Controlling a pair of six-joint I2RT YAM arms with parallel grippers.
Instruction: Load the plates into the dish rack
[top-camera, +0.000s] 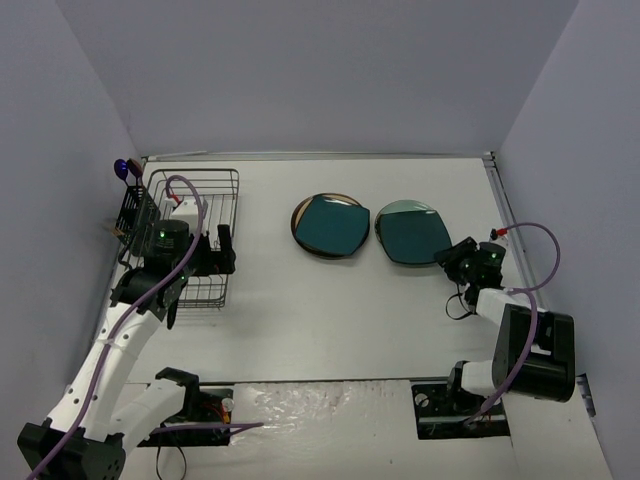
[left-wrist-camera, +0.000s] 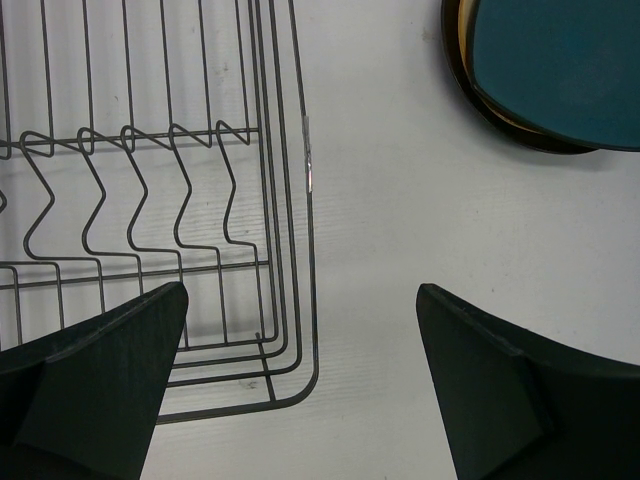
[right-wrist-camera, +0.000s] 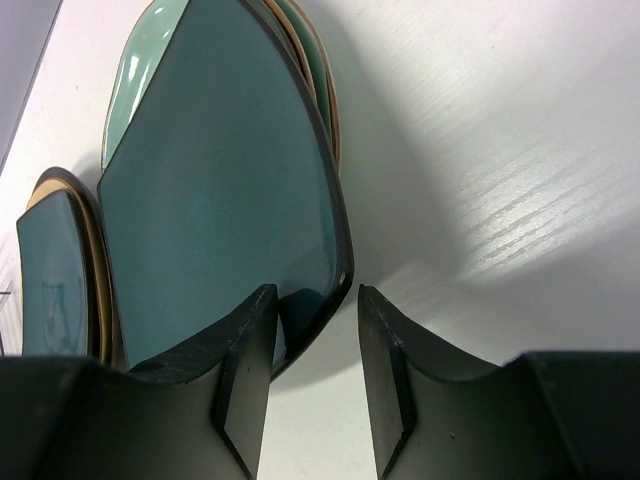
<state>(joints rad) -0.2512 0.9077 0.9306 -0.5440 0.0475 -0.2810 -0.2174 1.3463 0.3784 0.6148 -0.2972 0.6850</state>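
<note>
The plates lie in two stacks at mid-table. The left stack (top-camera: 328, 225) has a dark teal rounded-square plate (left-wrist-camera: 560, 70) on a brown-rimmed round one. The right stack (top-camera: 410, 233) has a second dark teal plate (right-wrist-camera: 220, 190) on top, tilted up, over a pale mint plate (right-wrist-camera: 140, 70) and a tan-edged one. My right gripper (right-wrist-camera: 315, 292) is open, its jaws on either side of that teal plate's near rim, with a gap on the right side. My left gripper (left-wrist-camera: 300, 330) is wide open above the near right corner of the black wire dish rack (left-wrist-camera: 310, 180), holding nothing.
The dish rack (top-camera: 232, 190) stands at the left with a small black caddy (top-camera: 130, 215) on its left side, close to the left wall. The right wall stands just beyond my right arm (top-camera: 520, 340). Bare white table (top-camera: 330, 320) lies between rack and plates.
</note>
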